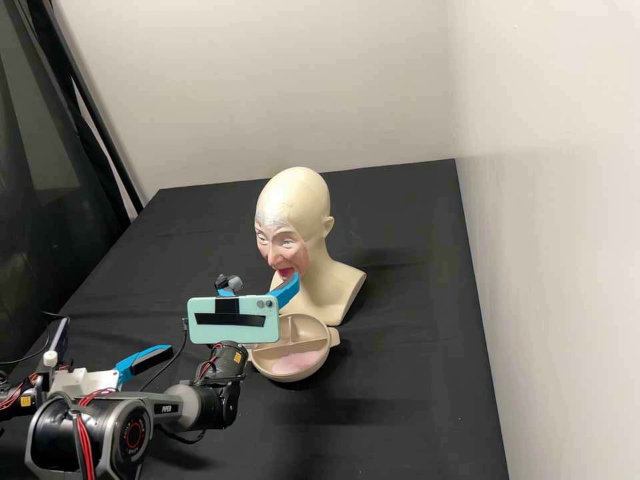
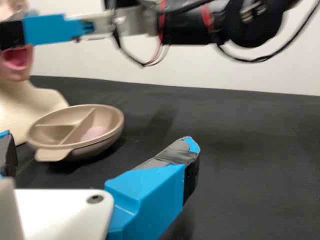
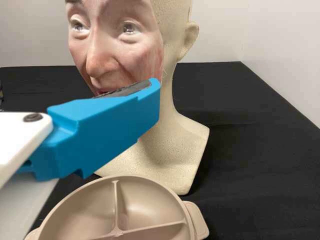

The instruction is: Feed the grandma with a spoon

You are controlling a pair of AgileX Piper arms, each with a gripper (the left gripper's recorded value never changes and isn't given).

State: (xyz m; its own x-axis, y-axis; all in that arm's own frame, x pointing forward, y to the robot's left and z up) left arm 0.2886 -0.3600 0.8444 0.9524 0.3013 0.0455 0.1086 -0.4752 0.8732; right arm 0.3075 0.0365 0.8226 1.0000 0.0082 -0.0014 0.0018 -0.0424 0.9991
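The right gripper is raised at the open mouth of the grandma head, while the left gripper hangs low.
At 8 o'clock on the black bench, the left gripper sits just above the cloth, its two blue fingers spread apart with nothing between them. At its 2 o'clock a teal phone rides on the right arm's wrist. Past it, the right gripper is at the painted red mouth; I cannot tell whether it is parted or closed, nor whether it touches the lips. The bald, cream head stands upright near the bench's middle, facing 7 o'clock. A tan divided bowl rests just beside its base at 6 o'clock, with a pale pink mass in one compartment.
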